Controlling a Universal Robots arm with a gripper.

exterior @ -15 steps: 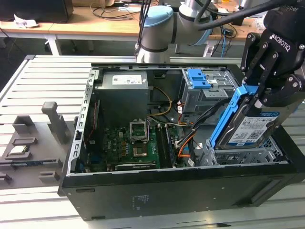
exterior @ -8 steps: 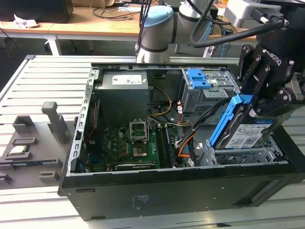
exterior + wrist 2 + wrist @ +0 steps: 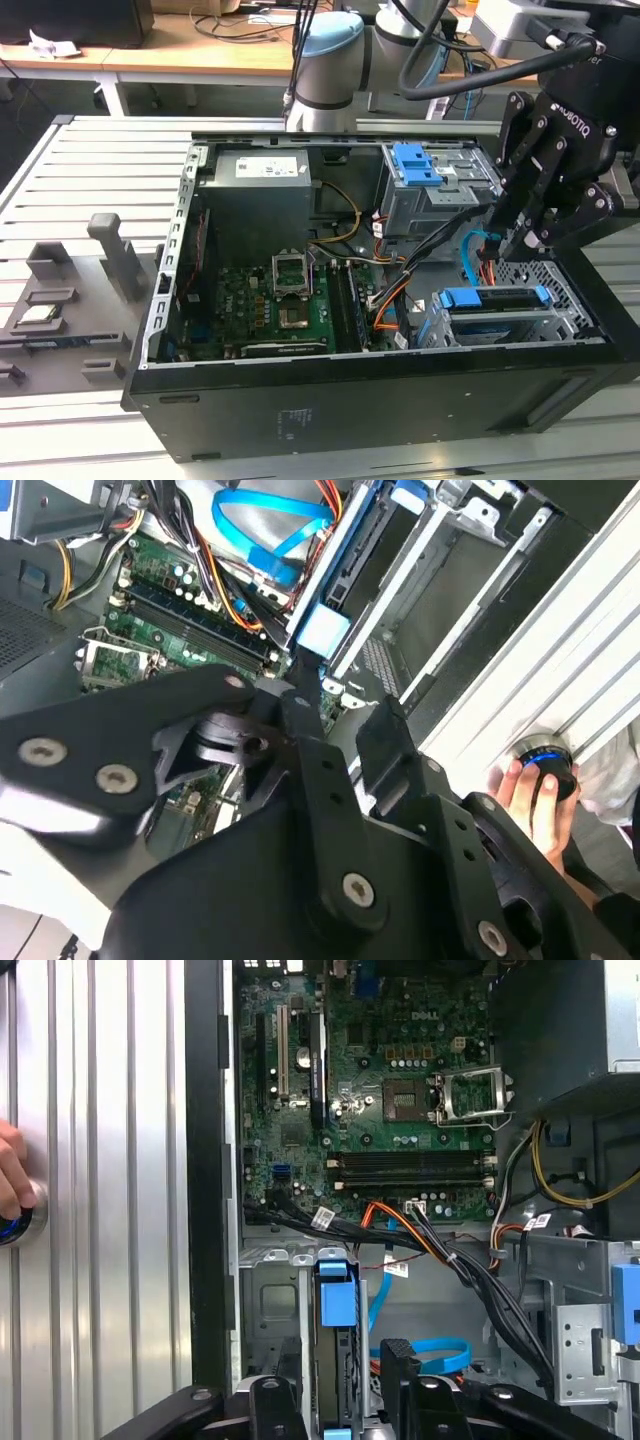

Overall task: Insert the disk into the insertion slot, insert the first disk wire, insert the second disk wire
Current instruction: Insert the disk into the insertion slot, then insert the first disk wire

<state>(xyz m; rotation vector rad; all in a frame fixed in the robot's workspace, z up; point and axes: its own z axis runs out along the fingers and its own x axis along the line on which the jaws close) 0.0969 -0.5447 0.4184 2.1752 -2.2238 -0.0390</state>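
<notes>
hovering over the disk in its bay, both wires loose-looking nearby

gripper [image 3: 510, 248] hangs at the exterior view's right end of the open case, just above the disk [image 3: 495, 298]. in the first wrist view the jaws stand spread, with fingers [image 3: 272, 1400] either side of the blue caddy and nothing pinched. the disk lies inside the insertion slot [image 3: 545, 272]. full seating can't be confirmed.

second disk wire [image 3: 432, 1355] loops just beside the disk, near one finger. first disk wire [image 3: 486, 268] shows as orange strands by the fingertips. cannot tell whether either plug is mated. a hand [image 3: 525, 802] rests on a knob [image 3: 545, 758] outside the case.

risks, as judged:
- a spread finger could hook the light-blue loop and drag its plug, since the cable sits so close to the tips.
- the orange strands may be pinched against the bay wall if the jaws close here.
- pressing on a disk that sits skewed could jam the caddy in the perforated rails.
</notes>
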